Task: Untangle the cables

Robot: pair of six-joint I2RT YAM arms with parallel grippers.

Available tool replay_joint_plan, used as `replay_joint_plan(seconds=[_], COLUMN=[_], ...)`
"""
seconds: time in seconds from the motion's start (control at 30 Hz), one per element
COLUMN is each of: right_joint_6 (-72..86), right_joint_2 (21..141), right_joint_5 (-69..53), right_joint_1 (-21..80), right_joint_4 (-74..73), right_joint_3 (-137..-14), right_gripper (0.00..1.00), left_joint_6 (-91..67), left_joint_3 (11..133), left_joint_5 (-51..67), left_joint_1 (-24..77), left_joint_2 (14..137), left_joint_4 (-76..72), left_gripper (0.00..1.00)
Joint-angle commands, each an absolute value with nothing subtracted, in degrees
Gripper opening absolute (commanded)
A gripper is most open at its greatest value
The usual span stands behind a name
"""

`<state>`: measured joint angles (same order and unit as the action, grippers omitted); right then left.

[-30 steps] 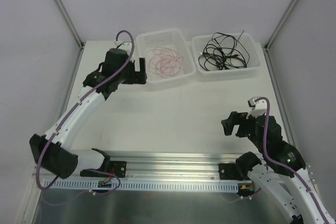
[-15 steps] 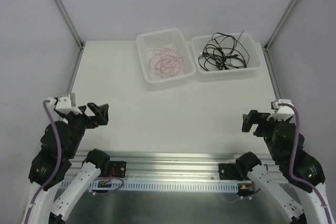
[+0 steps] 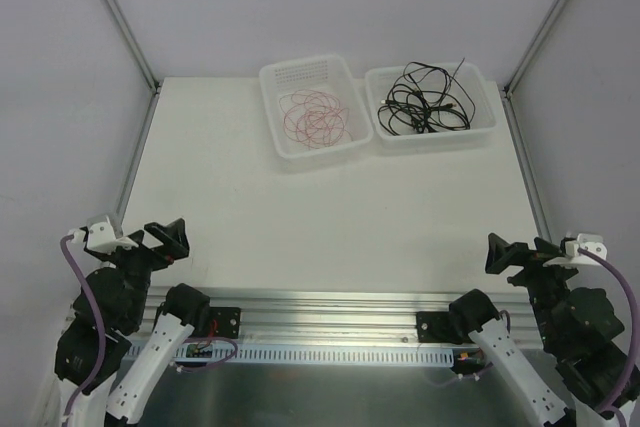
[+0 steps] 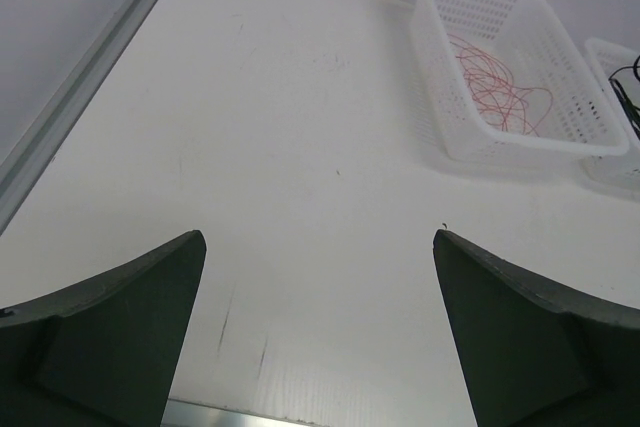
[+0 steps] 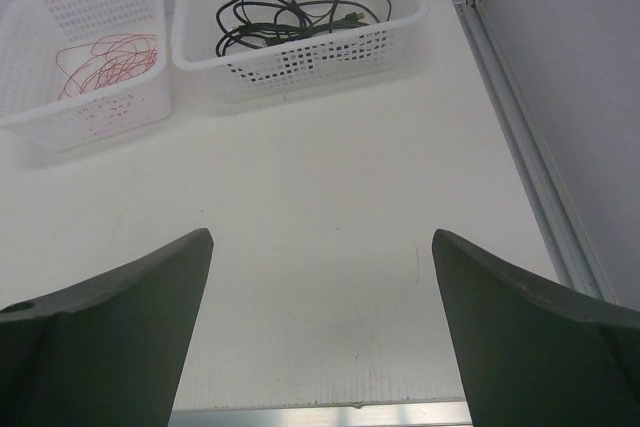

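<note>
The fine red cables point(image 3: 315, 116) lie looped in the left white basket point(image 3: 272, 79) at the back of the table. The black cables point(image 3: 423, 100) with small plug ends lie piled in the right white basket point(image 3: 484, 123). Both also show in the right wrist view, the red cables point(image 5: 105, 59) and the black cables point(image 5: 290, 7), and the red cables show in the left wrist view point(image 4: 500, 97). My left gripper point(image 3: 166, 237) is open and empty near the front left edge. My right gripper point(image 3: 508, 255) is open and empty near the front right edge. Both are far from the baskets.
A metal rail point(image 3: 320, 307) runs along the table's near edge between the arm bases. Aluminium frame posts point(image 3: 115, 12) rise at the back corners. The white tabletop point(image 3: 330, 207) lies between the grippers and the baskets.
Both arms have drawn back toward the near edge. The left gripper left the red-cable basket a second ago and now sits low at the front left. The cables have not moved.
</note>
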<state>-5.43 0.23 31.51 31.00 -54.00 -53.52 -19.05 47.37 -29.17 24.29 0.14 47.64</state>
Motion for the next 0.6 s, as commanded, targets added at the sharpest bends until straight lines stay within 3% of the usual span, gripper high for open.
replay_joint_plan(seconds=[0.0, 0.57], right_joint_6=[-5.5, -3.2], right_joint_2=[-4.6, -6.5], right_joint_5=[32.6, 32.4], right_joint_1=[31.4, 31.4], right_joint_4=[-54.3, -54.6], right_joint_3=[-52.6, -51.6], right_gripper=[0.97, 0.97], left_joint_6=[-23.1, -25.5], left_joint_3=[45.6, 41.3], left_joint_5=[-33.3, -34.9], left_joint_1=[24.2, 24.1], left_joint_2=[-9.4, -9.4], left_joint_4=[49.0, 49.0], left_gripper=[0.99, 0.99])
